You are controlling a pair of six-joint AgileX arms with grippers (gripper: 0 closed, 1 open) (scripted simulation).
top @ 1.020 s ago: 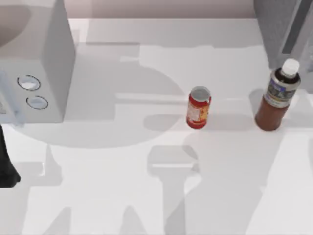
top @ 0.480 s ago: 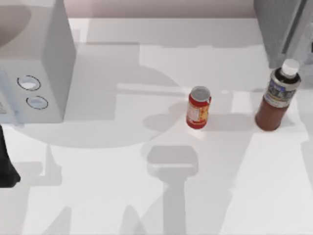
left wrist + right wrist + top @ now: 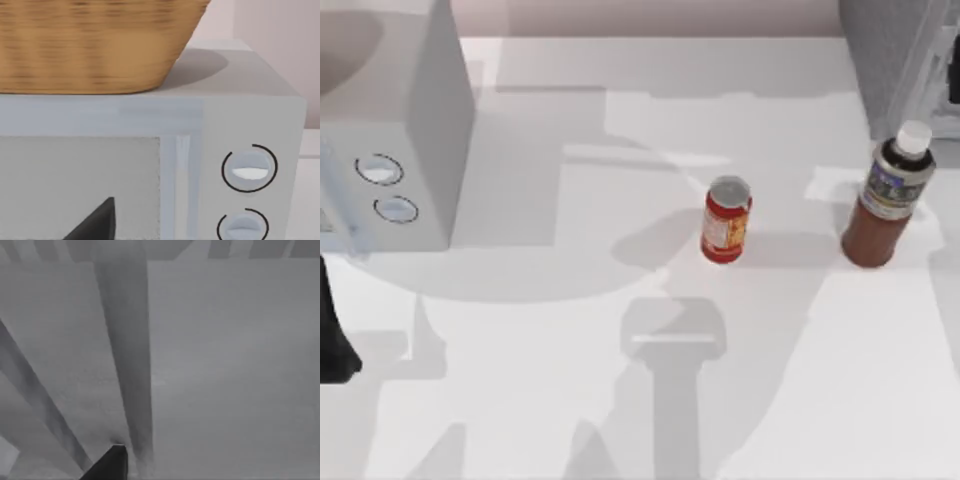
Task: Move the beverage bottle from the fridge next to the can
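The beverage bottle (image 3: 886, 196), brown with a white cap and grey-blue label, stands upright on the table just in front of the fridge (image 3: 894, 60) at the back right. The red can (image 3: 726, 220) stands upright near the table's middle, well to the left of the bottle with bare table between them. Nothing holds either one. My left arm (image 3: 332, 345) is parked at the left edge; a dark part of its gripper (image 3: 95, 225) shows before the white box. A dark part of my right gripper (image 3: 107, 465) shows against a grey panel (image 3: 225, 365).
A white box with two round dials (image 3: 390, 130) fills the back left, and a wicker basket (image 3: 90, 45) sits on top of it. A small dark piece (image 3: 954, 90) shows at the right edge beside the fridge. Arm shadows lie across the table.
Bottle and can have stayed put. The shadows around the bottle and on the middle of the table have shifted, and a dark piece has come into view at the right edge by the fridge.
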